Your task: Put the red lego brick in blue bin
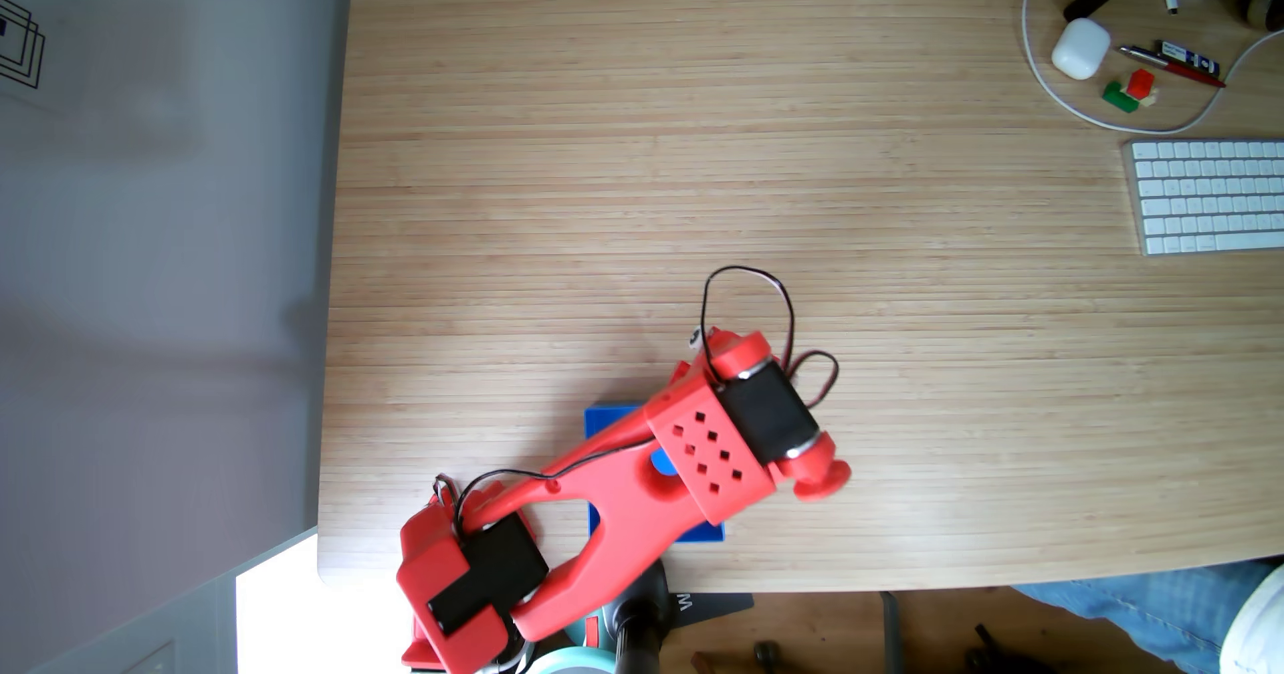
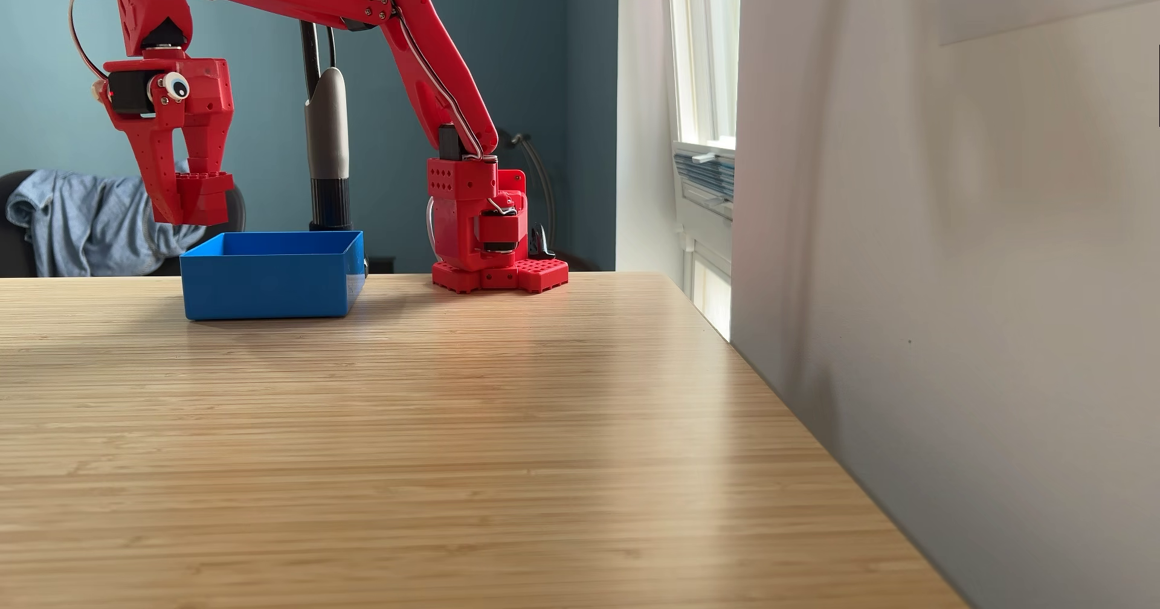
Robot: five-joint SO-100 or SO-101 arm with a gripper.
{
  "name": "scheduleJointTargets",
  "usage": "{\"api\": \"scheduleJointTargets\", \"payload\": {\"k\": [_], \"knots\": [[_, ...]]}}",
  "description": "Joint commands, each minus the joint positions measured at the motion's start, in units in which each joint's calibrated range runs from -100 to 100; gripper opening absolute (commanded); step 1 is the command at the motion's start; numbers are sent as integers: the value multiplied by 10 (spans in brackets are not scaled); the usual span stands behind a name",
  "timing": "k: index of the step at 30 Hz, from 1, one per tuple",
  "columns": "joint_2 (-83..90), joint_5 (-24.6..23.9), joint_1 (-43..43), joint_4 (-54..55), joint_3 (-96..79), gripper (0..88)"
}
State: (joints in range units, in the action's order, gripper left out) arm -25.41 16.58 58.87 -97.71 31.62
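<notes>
In a fixed view from the side, my red gripper [image 2: 188,210] hangs pointing down, shut on the red lego brick [image 2: 202,198]. The brick's studs face up, and it floats just above the left rim of the blue bin [image 2: 270,279]. The bin stands open-topped on the wooden table beside the arm's base [image 2: 486,232]. In a fixed view from above, the arm's wrist [image 1: 715,455] covers most of the blue bin [image 1: 606,422], hiding the brick and the fingers.
At the table's far right corner lie a white keyboard [image 1: 1209,195], a white earbud case [image 1: 1080,48], pens [image 1: 1174,63] and a tiny red-and-green brick [image 1: 1129,89]. A grey stand pole [image 2: 326,145] rises behind the bin. A person's jeans leg [image 1: 1146,611] is at the table edge.
</notes>
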Motion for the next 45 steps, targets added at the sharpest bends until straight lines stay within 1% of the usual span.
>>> {"api": "scheduleJointTargets", "payload": {"k": [1, 7, 14, 21, 22, 25, 36, 42, 45], "knots": [[36, 11, 37, -14, 32, 1], [121, 22, 57, -14, -38, 1], [215, 35, 67, -12, -181, 1], [267, 58, 98, 11, -288, 2], [278, 71, 116, 36, -324, 2], [282, 79, 126, 66, -354, 2], [285, 80, 119, 254, -548, 2], [285, 80, 108, 308, -627, 2], [285, 80, 103, 311, -639, 2]]}}
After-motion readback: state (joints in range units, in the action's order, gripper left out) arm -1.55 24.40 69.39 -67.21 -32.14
